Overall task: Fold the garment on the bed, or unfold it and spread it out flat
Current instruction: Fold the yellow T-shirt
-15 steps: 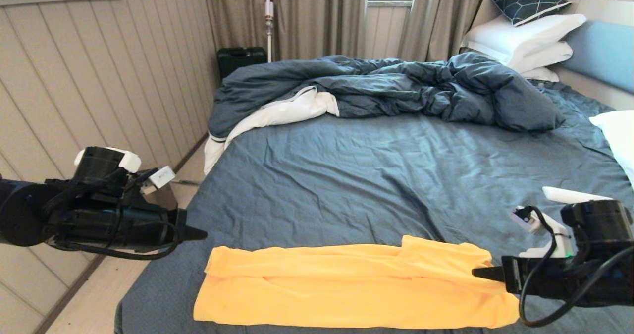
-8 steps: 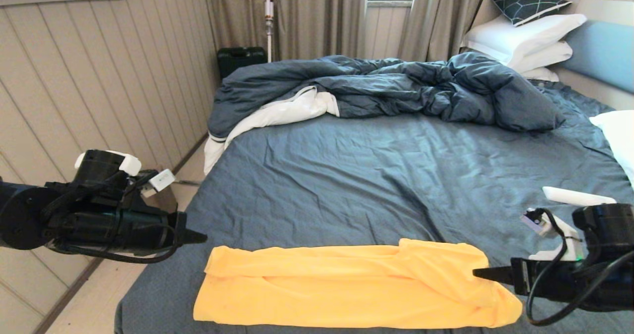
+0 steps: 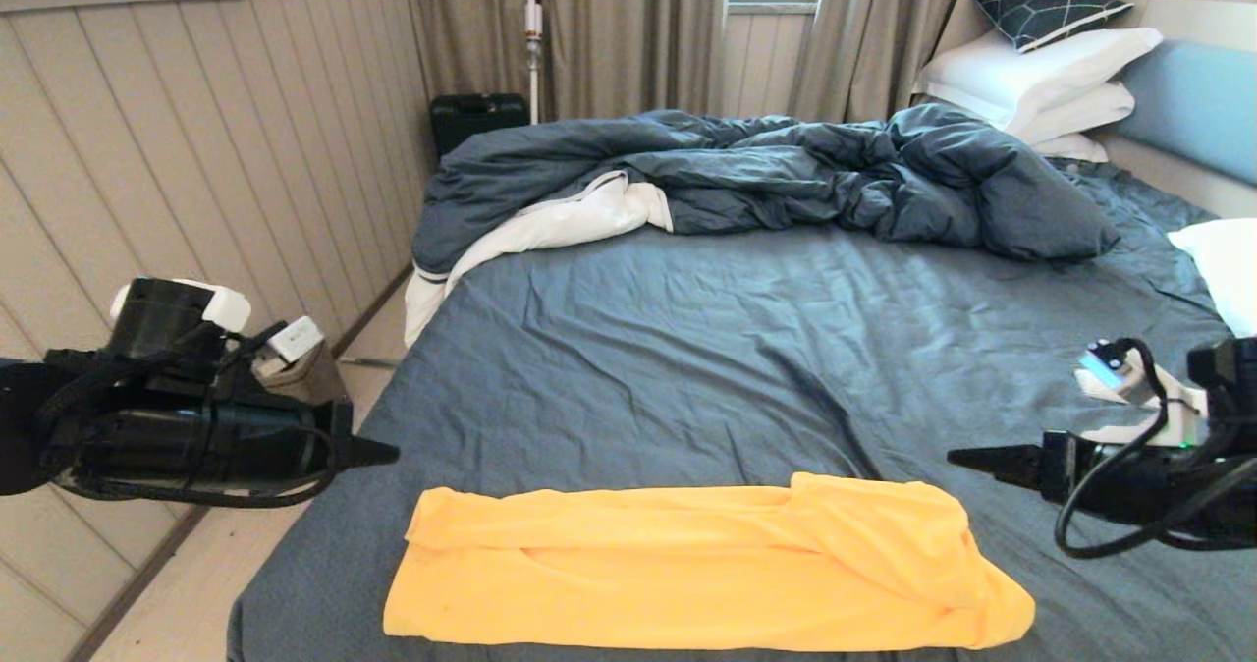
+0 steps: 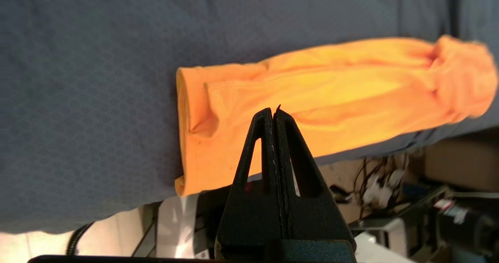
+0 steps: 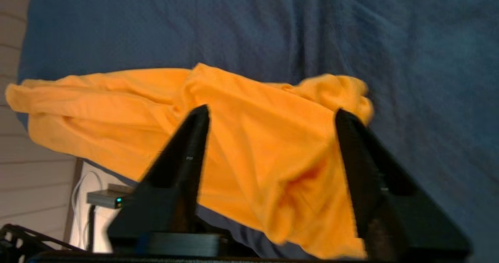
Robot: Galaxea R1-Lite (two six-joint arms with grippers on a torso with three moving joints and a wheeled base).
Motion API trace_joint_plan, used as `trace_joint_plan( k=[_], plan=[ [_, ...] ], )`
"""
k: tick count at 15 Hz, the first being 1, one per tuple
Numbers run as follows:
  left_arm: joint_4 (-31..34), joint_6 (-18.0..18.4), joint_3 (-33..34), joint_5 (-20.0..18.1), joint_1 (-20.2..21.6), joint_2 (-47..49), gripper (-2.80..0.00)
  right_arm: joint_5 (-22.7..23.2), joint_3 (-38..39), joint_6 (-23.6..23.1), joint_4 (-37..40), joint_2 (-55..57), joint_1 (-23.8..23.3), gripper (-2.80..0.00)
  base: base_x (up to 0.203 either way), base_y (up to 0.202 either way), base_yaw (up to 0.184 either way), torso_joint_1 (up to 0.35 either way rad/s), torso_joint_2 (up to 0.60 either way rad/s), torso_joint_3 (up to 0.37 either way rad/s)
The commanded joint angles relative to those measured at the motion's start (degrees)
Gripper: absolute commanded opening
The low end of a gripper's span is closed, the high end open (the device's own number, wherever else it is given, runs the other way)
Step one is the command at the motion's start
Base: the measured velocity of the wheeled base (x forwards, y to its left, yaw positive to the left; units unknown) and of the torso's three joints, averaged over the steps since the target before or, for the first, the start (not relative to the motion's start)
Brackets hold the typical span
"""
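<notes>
Shirt (image 3: 702, 569) lies on the bed (image 3: 766, 348) at its near edge, folded into a long band. Long axis runs side to side, from left tool to right tool. No print or label shows; back or inside is probably up, hard to say.

Left tool (image 3: 388, 454) is clenched, pads together in the left wrist view, holding nothing. It hangs off the bed's left side, tip aimed at the shirt's left end (image 4: 195, 153), just above and outboard of the corner.

Right tool (image 3: 957, 458) is spread wide, nothing between its fingers (image 5: 187, 153). It hovers beside and above the bunched right end (image 5: 335, 91), clear of the cloth. From the head view it looks the farther of the two from its end.

Change from half a second ago: right tool was down at the cloth's right end; now lifted and drawn back, apart from it. The right end lies where it was left, a little rumpled. Left arm has shifted slightly outward.

Judgement: the next grasp turns on the two short ends, each arm to its own side.
</notes>
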Motion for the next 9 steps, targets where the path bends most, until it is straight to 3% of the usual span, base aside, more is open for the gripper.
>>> trace_joint_plan(
  k=[1,4,7,9],
  plan=[
    [0.38,-0.44,1.67,-0.06,2.93,-4.49,-2.80,-0.81,-1.40,0.93,-0.18,4.06,2.79,-2.80,0.000,0.000,0.000,0.000,0.00,0.000],
    [0.43,-0.26,6.56,0.32,7.10,-10.38,-2.80,-2.49,-1.77,1.02,0.04,6.97,5.99,-2.80,0.000,0.000,0.000,0.000,0.00,0.000],
    [0.91,-0.10,8.92,0.43,7.74,-14.47,-2.80,-12.79,-5.28,1.45,1.20,11.85,8.87,-2.80,0.000,0.000,0.000,0.000,0.00,0.000],
    [1.64,-0.08,9.07,0.35,7.67,-14.99,-2.80,-17.08,-8.93,3.14,3.14,14.46,10.82,-2.80,0.000,0.000,0.000,0.000,0.00,0.000]
  ],
)
